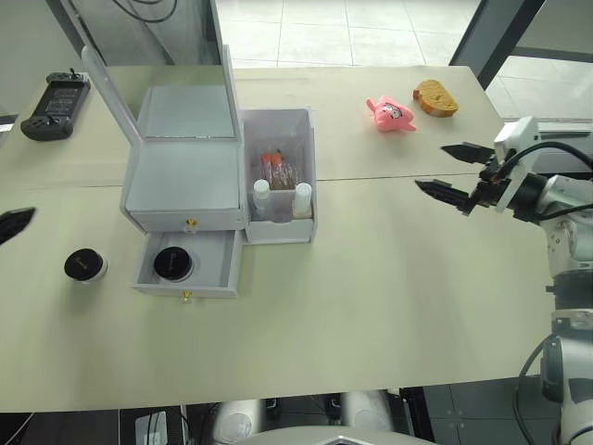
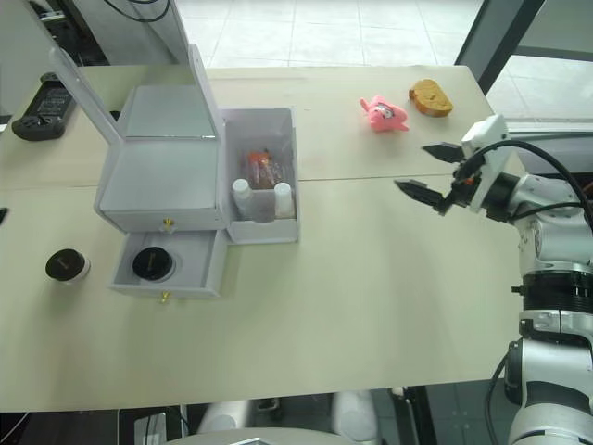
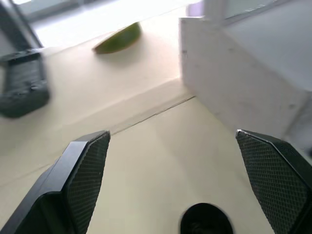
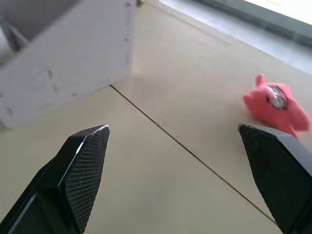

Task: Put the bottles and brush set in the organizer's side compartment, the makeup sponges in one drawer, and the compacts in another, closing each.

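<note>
The organizer [image 1: 190, 171] is stood on the table [image 1: 371, 287] with its lid raised. Both bottles [image 1: 262, 198] and the brush set [image 1: 277, 169] are held in the side compartment [image 1: 280, 176]. One compact [image 1: 173, 262] is seen in the open lower drawer [image 1: 188, 266]; another compact [image 1: 85, 267] is left on the table beside it. The right gripper [image 1: 451, 171] is held wide open and empty above the table, as is the left gripper [image 3: 180, 175].

Silver-grey arm, black cables, black mesh-textured fingers [image 4: 85, 170]

No legible text, labels, brand names, numbers or signs on any item; markings too small to read.
</note>
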Motion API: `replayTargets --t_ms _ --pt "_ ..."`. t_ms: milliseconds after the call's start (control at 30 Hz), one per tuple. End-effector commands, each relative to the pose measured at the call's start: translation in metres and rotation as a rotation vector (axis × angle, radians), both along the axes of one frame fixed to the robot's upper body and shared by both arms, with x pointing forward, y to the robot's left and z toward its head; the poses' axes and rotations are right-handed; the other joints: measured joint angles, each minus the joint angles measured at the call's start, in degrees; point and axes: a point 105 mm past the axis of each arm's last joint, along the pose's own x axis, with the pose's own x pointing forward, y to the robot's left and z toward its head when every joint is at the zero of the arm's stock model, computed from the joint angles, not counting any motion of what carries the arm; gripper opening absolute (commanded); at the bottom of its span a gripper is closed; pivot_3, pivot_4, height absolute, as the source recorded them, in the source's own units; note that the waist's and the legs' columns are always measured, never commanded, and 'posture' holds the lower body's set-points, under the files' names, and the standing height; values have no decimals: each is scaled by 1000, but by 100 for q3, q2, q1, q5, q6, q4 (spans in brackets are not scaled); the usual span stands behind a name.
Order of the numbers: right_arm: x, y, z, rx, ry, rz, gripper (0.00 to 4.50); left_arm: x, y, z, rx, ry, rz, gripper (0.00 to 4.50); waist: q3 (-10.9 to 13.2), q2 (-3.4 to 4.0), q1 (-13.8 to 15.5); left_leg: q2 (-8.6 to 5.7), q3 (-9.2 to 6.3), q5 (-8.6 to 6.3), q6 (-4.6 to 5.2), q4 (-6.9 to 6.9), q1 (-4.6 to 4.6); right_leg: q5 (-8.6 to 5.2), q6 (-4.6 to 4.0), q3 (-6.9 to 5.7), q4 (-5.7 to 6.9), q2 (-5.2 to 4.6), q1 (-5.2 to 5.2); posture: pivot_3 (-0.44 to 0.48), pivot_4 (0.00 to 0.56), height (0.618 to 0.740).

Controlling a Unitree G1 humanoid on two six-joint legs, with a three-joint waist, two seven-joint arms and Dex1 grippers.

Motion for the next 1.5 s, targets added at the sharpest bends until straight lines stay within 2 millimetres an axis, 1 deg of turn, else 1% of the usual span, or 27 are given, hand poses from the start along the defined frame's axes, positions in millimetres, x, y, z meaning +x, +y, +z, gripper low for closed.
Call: replayTargets --t_ms 33,67,133,267,367,467,533,567,633,700,733,767,800,833,900,967,1033,1133,1200,1267,1300,1400,1500 --pt "1 -35 4 48 -77 -145 4500 -24 38 -10 60 -35 187 4436 0 0 -25 2 3 0 0 0 0 0 0 -1 0 -1 -1 0 150 740" --pt "1 -45 -3 43 -68 -192 4500 -32 47 -18 93 -19 232 4436 0 0 -40 4 7 0 0 0 0 0 0 -1 -1 -2 -1 0 150 740" --pt "0 -53 -12 21 -63 -234 4500 -45 56 -30 95 2 271 4436 0 0 -103 5 10 0 0 -1 3 0 0 -3 -3 -7 0 0 150 740" --pt "1 -60 -17 39 -57 -257 4500 -55 63 -35 88 -9 308 4436 0 0 -121 13 12 -1 -2 -3 4 0 -1 -7 -1 -10 1 0 150 740" --pt "2 -58 -15 51 -54 -244 4500 -56 64 -36 93 -12 306 4436 0 0 -122 16 11 -1 -2 -3 7 1 -2 -6 1 -16 2 0 150 740" --pt "8 -44 -3 84 -71 -191 4500 -52 62 -33 97 -30 296 4436 0 0 -144 21 11 -1 -2 -4 8 2 -3 -6 2 -16 1 0 150 740" --pt "11 -32 6 109 -72 -132 4500 -50 58 -29 100 -45 281 4436 0 0 -150 26 12 -1 -2 -3 8 3 -6 -8 2 -15 1 0 150 740" --pt "12 -22 11 123 -56 -82 4500 -49 54 -28 96 -49 259 4436 0 0 -151 28 12 -1 -2 -4 8 4 -6 -8 2 -15 0 0 150 740" --pt "9 6 19 115 -15 63 4500 -47 42 -23 93 -61 200 4436 0 1 -150 31 12 -1 -2 -4 7 4 -7 -7 2 -16 0 0 150 740" --pt "-1 36 23 78 37 219 4500 -46 24 -17 113 -78 127 4436 -1 1 -153 37 12 -2 -2 -3 6 5 -8 -5 2 -17 -2 0 150 740" --pt "-11 57 27 49 74 334 4500 -46 9 -16 127 -73 71 4436 -1 1 -157 44 12 -2 -1 -3 5 5 -8 -2 2 -20 -2 0 150 740" --pt "-21 73 30 27 104 424 4500 -48 -4 -17 135 -62 27 4436 -1 1 -157 50 11 -2 -1 -3 2 7 -11 0 2 -23 -5 0 150 740" --pt "-33 93 35 5 139 537 4500 -50 -22 -18 140 -46 -27 4436 -1 1 -162 59 11 -3 -2 -2 1 12 -18 0 3 -25 -3 0 150 740" --pt "-42 108 39 -13 166 619 4500 -53 -36 -19 141 -34 -60 4436 -1 1 -159 64 11 -3 -2 -2 -3 14 -22 -4 3 -21 -5 0 150 740" --pt "-58 137 49 -57 173 773 4500 -56 -55 -24 120 -54 -55 4436 0 2 -147 65 11 -3 -2 -1 -2 15 -22 -3 -3 -21 -5 0 150 740" --pt "-70 161 60 -91 160 903 4500 -60 -66 -32 85 -76 -10 4436 -1 5 -130 64 11 -4 -1 0 1 15 -23 0 -8 -24 -6 0 150 740" --pt "-79 174 70 -113 146 991 4500 -66 -70 -37 41 -104 50 4436 -1 4 -119 65 10 -4 -2 -1 1 18 -28 0 -8 -23 -9 0 150 740" --pt "-88 190 86 -131 114 1084 4500 -78 -67 -46 -15 -152 188 4436 -3 0 -43 64 4 -4 -2 2 1 20 -31 -7 -6 -20 -5 0 150 740" --pt "-91 198 94 -140 102 1112 4500 -86 -64 -54 -37 -175 280 4436 -4 -2 4 63 5 -6 0 6 1 22 -32 -7 -9 -21 -4 0 150 740" --pt "-93 204 100 -154 87 1126 4500 -93 -57 -55 -75 -244 388 4436 -5 -2 37 63 5 -7 1 9 1 25 -35 -7 -11 -23 -3 0 150 740" --pt "-93 206 104 -150 69 1125 4500 -94 -58 -59 -101 -257 419 4436 -7 -6 56 62 5 -8 3 9 1 25 -35 -6 -10 -25 -3 0 150 740" --pt "-94 213 114 -137 47 1114 4500 -85 -65 -83 -130 -209 474 4436 -10 -11 80 62 4 -9 4 12 -1 27 -38 -8 -10 -27 -2 0 150 740" --pt "-93 216 115 -153 42 1097 4500 -65 -78 -106 -209 -146 457 4436 -11 -12 120 60 4 -9 5 13 -1 29 -39 -11 -8 -21 -2 0 150 740"
